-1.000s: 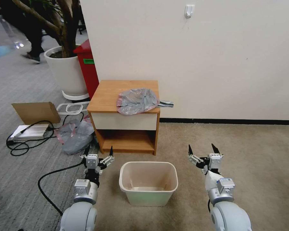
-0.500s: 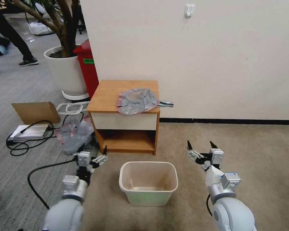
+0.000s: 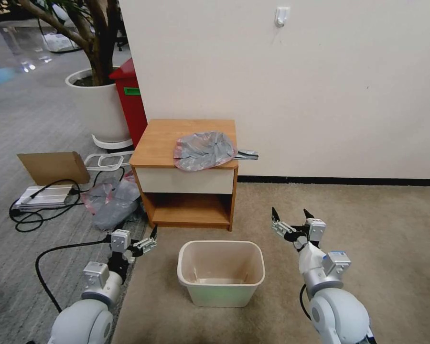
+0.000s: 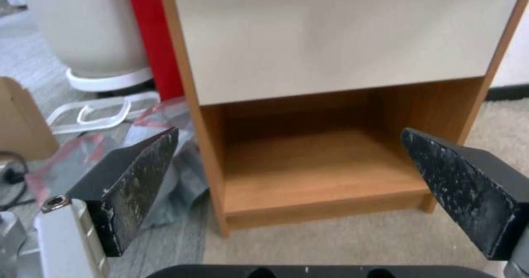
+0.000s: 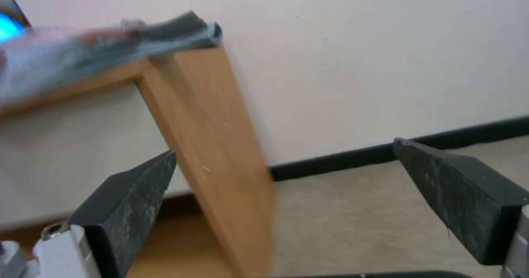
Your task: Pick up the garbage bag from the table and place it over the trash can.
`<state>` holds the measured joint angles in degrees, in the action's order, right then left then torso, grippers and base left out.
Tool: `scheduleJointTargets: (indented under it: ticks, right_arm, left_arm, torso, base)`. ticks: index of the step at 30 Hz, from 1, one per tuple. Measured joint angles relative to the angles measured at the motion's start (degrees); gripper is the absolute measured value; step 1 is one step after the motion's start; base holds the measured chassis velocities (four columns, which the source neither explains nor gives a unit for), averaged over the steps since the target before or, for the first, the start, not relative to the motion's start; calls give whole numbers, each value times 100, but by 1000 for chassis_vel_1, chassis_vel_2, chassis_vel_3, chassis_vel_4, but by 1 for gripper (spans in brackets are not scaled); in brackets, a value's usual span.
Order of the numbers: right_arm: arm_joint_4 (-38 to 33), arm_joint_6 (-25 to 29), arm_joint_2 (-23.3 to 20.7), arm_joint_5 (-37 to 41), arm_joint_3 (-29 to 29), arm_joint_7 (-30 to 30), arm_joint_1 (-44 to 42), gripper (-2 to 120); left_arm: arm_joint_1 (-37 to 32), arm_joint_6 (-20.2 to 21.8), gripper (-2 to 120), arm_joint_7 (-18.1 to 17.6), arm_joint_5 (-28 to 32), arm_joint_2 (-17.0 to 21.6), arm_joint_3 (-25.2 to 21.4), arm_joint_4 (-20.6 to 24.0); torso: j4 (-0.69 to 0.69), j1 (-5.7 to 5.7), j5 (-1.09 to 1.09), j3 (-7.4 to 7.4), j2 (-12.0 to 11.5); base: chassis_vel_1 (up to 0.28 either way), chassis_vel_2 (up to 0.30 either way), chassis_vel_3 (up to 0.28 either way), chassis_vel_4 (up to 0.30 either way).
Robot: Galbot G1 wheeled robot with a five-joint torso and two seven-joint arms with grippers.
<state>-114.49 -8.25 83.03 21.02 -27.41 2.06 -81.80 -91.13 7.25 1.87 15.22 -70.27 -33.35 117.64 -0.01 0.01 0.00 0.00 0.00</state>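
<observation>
The garbage bag [image 3: 204,150], grey crumpled plastic with a pink rim, lies on the right part of the wooden table [image 3: 162,138], and one edge hangs over the side. In front of the table the cream trash can [image 3: 221,286] stands on the carpet, holding nothing. My left gripper [image 3: 136,234] is open, low and to the left of the can, facing the table's lower shelf [image 4: 308,174]. My right gripper [image 3: 289,212] is open to the right of the can, below the table's right corner. The right wrist view has the garbage bag [image 5: 82,46] above the table's side panel [image 5: 209,117].
A red bin [image 3: 129,102] and a white plant pot [image 3: 98,107] stand to the left behind the table. A heap of grey-pink plastic [image 3: 112,200], black cables [image 3: 43,210], a metal box and cardboard [image 3: 52,166] lie on the floor at left. The wall is close behind.
My left arm has swung left and lower, away from the can. My right gripper has moved forward and a little left, toward the table's right corner. Both stay open.
</observation>
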Motion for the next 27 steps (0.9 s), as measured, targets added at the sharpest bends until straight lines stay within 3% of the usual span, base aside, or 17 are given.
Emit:
scheduleJointTargets:
  ticks: [3,6,12,20,27]
  right_arm:
    - [249,10,-80,576,92,68,365,100]
    - [715,20,-127,1753,279,276,1083,100]
    - [1517,74,109,3042,494,411,1902,100]
    - [2548,229,428,3815,626,500,2836,100]
    - [2933,347,690,3942,605,516,3227,100]
  left_arm:
    - [27,-96,100,10,6,6,41,-26]
    - [12,-159,100,12,7,39,51,-46]
    - [-51,-213,100,12,-5,75,-7,-59]
    - [-164,-241,100,12,-108,-70,20,-26]
    - [-241,-295,100,13,-187,-127,19,-23]
  torso:
    - [0,0,0,0,0]
    - [0,0,0,1,0]
    - [1,0,0,0,0]
    - [1,0,-1,1,0]
    - [2,0,-1,0,0]
  base:
    - [0,0,0,0]
    - [0,0,0,0]
    - [0,0,0,0]
    - [0,0,0,0]
    - [0,0,0,0]
